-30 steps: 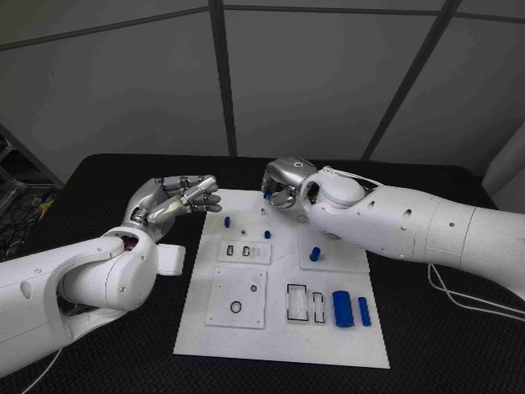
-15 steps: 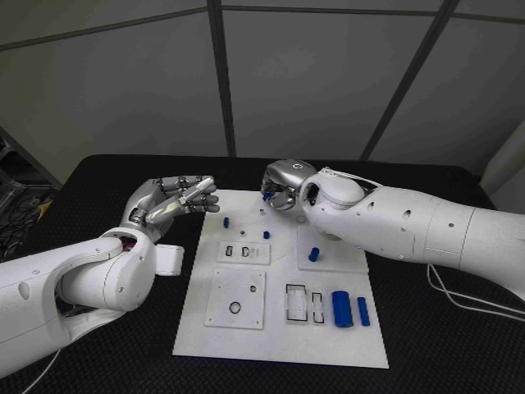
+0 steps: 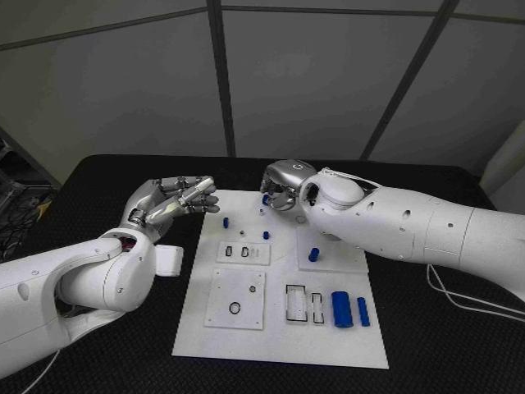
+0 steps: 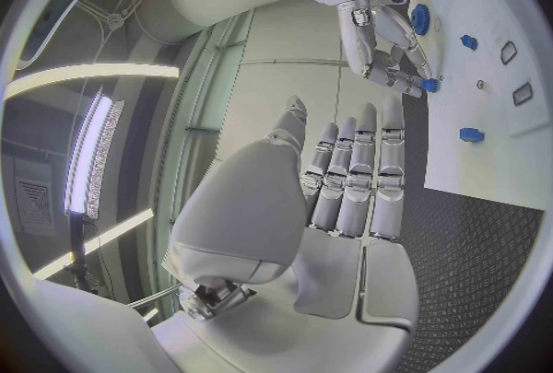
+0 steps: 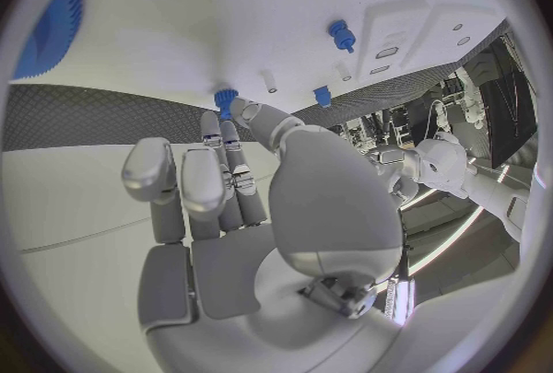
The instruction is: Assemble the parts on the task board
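Looks like this one's still early on. The white board (image 3: pixel 280 328) sits in the middle of the black desk (image 3: pixel 452 328), and most of the blue pieces are loose on it: a fat blue cylinder (image 3: pixel 342 308) and a thinner blue bar (image 3: pixel 363 310) lie well toward the robot from both sets of fingers, next to two empty rectangular slots (image 3: pixel 305 304). A blue peg (image 3: pixel 315 254) sits on a raised plate below the right hand, and two small pegs (image 3: pixel 227 222) stand between the two hands. My guess is those big ones haven't gone into anything yet, so most of the job is left.

The right hand (image 3: pixel 284 187) is down at the far end of the board with a tiny blue piece (image 5: pixel 225 99) at its opening fingers (image 5: pixel 219 147); the left wrist view shows the same bit (image 4: pixel 429 85) at those fingertips. Can't tell whether it's seated in a hole or only touching the board.

The left hand (image 3: pixel 168 199) hovers just off the board's far left corner, fingers (image 4: pixel 351 175) straight and side by side, holding nothing.

Hard to see: the right forearm covers part of the board's far right section, and the little holes there are too small to read.
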{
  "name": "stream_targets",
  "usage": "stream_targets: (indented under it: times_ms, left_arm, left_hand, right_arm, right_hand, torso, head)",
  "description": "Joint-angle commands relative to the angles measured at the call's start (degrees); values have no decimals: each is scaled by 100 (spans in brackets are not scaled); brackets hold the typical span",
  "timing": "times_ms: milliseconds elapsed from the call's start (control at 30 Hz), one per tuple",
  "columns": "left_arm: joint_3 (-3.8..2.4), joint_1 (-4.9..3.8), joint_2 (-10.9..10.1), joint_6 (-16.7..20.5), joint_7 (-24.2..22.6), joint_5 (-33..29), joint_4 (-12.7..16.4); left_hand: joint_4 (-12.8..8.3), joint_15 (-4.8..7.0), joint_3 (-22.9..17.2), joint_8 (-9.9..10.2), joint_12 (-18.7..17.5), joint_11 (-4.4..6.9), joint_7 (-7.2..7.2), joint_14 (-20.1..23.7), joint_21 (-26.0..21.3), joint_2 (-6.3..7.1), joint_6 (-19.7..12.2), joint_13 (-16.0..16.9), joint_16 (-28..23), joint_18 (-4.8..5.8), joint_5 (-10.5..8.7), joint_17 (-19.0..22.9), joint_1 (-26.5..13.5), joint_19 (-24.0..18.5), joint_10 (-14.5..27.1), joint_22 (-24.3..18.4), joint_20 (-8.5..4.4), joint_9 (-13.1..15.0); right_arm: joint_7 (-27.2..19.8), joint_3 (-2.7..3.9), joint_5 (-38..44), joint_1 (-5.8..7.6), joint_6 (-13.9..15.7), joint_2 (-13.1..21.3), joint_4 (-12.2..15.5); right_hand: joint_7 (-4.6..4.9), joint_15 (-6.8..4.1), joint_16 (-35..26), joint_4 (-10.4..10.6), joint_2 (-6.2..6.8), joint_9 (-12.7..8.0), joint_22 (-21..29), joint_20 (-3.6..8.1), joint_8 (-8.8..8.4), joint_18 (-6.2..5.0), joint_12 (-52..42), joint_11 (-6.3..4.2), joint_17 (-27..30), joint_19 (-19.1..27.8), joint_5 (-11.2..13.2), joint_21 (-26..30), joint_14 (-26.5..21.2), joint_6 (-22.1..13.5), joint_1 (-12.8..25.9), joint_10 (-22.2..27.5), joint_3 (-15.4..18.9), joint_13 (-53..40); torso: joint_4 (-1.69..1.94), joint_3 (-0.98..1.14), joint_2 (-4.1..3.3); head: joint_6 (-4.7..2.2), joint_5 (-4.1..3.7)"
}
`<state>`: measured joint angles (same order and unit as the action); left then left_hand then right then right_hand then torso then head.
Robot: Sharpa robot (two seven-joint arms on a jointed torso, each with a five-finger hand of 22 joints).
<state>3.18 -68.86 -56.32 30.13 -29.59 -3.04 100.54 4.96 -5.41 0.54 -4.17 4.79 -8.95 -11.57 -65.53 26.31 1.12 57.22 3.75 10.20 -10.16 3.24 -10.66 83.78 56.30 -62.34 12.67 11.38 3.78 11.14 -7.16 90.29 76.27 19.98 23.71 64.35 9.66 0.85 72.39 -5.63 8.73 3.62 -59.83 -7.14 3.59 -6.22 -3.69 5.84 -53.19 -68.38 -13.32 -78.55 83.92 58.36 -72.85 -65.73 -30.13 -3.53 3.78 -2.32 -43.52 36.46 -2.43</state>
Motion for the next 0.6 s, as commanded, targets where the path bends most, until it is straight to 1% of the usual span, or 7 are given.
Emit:
stream_targets:
  times_ms: [33, 100, 267, 400, 467, 500, 600]
  left_arm:
    - [-6, -9, 1, -42, -4, 21, -1]
    - [-6, -9, 0, -41, -3, 21, -4]
    - [-6, -9, -5, -42, 0, 21, -6]
    - [-5, -9, -12, -48, 2, 21, -12]
    - [-5, -9, -20, -51, 5, 21, -14]
    - [-5, -9, -23, -52, 6, 21, -13]
    - [-5, -8, -31, -54, 7, 21, -16]
  left_hand:
    - [-30, -29, 3, 33, -32, 9, -40, -17, 20, 5, 2, -7, -38, -17, -23, -8, -45, 40, 49, 9, 3, -5]
    - [-30, -29, 3, 33, -32, 9, -40, -17, 20, 5, 2, -7, -38, -17, -23, -8, -45, 40, 49, 9, 3, -5]
    - [-35, -30, 5, 36, -37, 7, -42, -18, 21, 6, -1, -7, -40, -17, -24, -10, -46, 38, 53, 10, 4, -6]
    - [-35, -30, 5, 36, -37, 7, -42, -18, 21, 6, -1, -7, -40, -17, -24, -10, -46, 38, 53, 10, 4, -6]
    - [-39, -31, 7, 38, -40, 6, -42, -18, 21, 5, -4, -7, -44, -17, -24, -12, -46, 37, 57, 10, 4, -6]
    - [-39, -31, 7, 38, -40, 6, -42, -18, 21, 5, -4, -7, -44, -17, -24, -12, -46, 37, 57, 10, 4, -6]
    - [-41, -32, 7, 39, -42, 6, -41, -16, 21, 4, -5, -8, -46, -17, -24, -13, -45, 36, 59, 10, 4, -6]
  right_arm:
    - [-49, 2, -101, 11, 174, -8, -9]
    - [-59, 2, -119, 11, 206, -6, -9]
    - [-93, 2, -160, 11, 342, 85, 93]
    - [-149, 4, -323, 10, 608, 386, 410]
    - [-186, 4, -517, 9, 780, 618, 643]
    - [-199, 4, -606, 9, 838, 723, 746]
    - [-211, 7, -1017, 10, 969, 1121, 1110]
  right_hand:
    - [4, 52, -85, 73, 111, 3, 170, -41, -12, -26, 13, 40, 177, 127, 41, 91, -38, -275, -2, 268, 77, -3]
    - [3, 56, -121, 101, 126, 7, 233, -51, -9, -38, 2, 47, 254, 166, 44, 127, -54, -367, -28, 362, 145, -5]
    - [0, 56, -128, 122, 125, 12, 249, -55, -3, -40, -11, 48, 274, 170, 31, 140, -57, -394, -51, 393, 190, -6]
    - [-4, 42, -72, 186, 94, 39, 192, -47, 44, -28, -106, 29, 200, 108, -98, 121, -27, -273, -82, 244, 214, -22]
    - [1, 28, 27, 241, 93, 55, 60, -38, 80, -3, -197, 4, 43, 4, -115, 65, 18, -164, -63, 59, 224, -37]
    - [3, 17, 66, 269, 110, 61, 20, -32, 93, 5, -247, -11, -14, -27, -93, 47, 35, -118, -45, -46, 241, -46]
    - [-40, -54, 112, 316, 167, 83, -18, 12, 153, 9, -504, -118, -64, -59, -47, 30, 50, 45, -29, -559, 318, -142]
  torso:
    - [2, 1, -3]
    - [3, 1, -3]
    - [-3, 2, -2]
    - [-19, 11, 14]
    - [-23, 5, 18]
    - [-30, 6, 24]
    - [-58, 14, 46]
  head:
    - [0, 0]
    - [-1, -1]
    - [-7, 4]
    - [-2, 0]
    - [-13, -18]
    - [-16, -31]
    - [-20, -38]
